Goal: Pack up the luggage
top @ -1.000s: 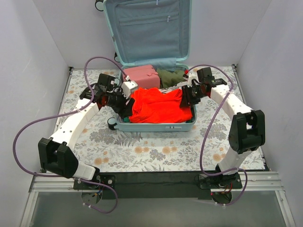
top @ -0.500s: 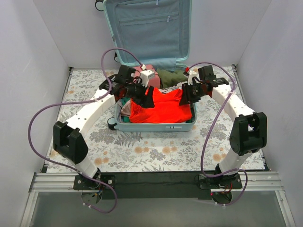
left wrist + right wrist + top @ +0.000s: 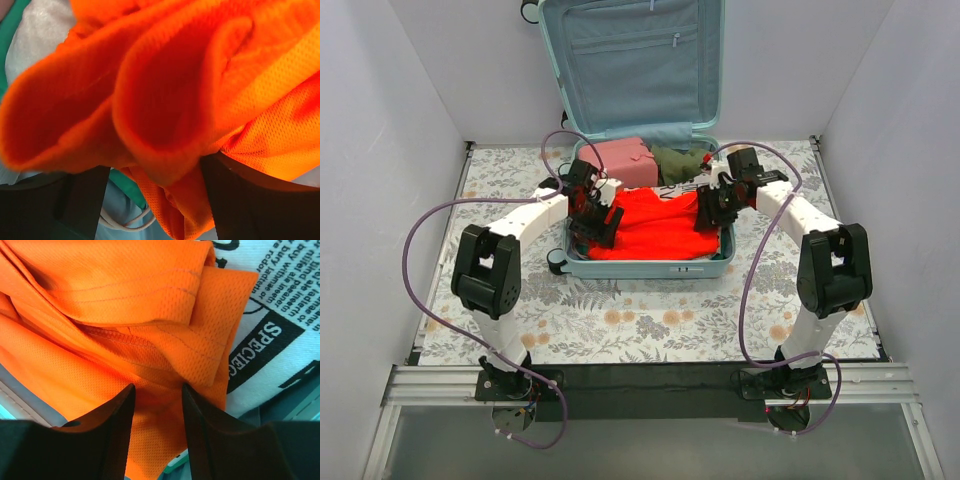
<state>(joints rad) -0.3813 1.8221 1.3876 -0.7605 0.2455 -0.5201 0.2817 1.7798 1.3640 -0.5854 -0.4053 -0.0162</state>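
Note:
The luggage (image 3: 630, 60) lies open at the table's far middle, its lid upright against the back wall. An orange mesh shirt (image 3: 655, 225) covers the front of its lower shell. My left gripper (image 3: 603, 222) is down on the shirt's left edge; in the left wrist view (image 3: 155, 200) its jaws stand wide apart with bunched orange shirt (image 3: 165, 100) between them. My right gripper (image 3: 705, 212) is on the shirt's right edge; in the right wrist view (image 3: 157, 405) its jaws stand apart over the folded orange shirt (image 3: 125, 300).
A pink pouch (image 3: 623, 160) and an olive garment (image 3: 680, 160) lie at the back of the shell. A white fabric with black print (image 3: 280, 335) lies under the shirt. A white cable (image 3: 122, 222) and a green item (image 3: 127, 185) lie beneath. Grey walls enclose the floral table cover (image 3: 620, 310).
My left arm has come down onto the shirt's left edge. My right gripper has barely moved on the shirt.

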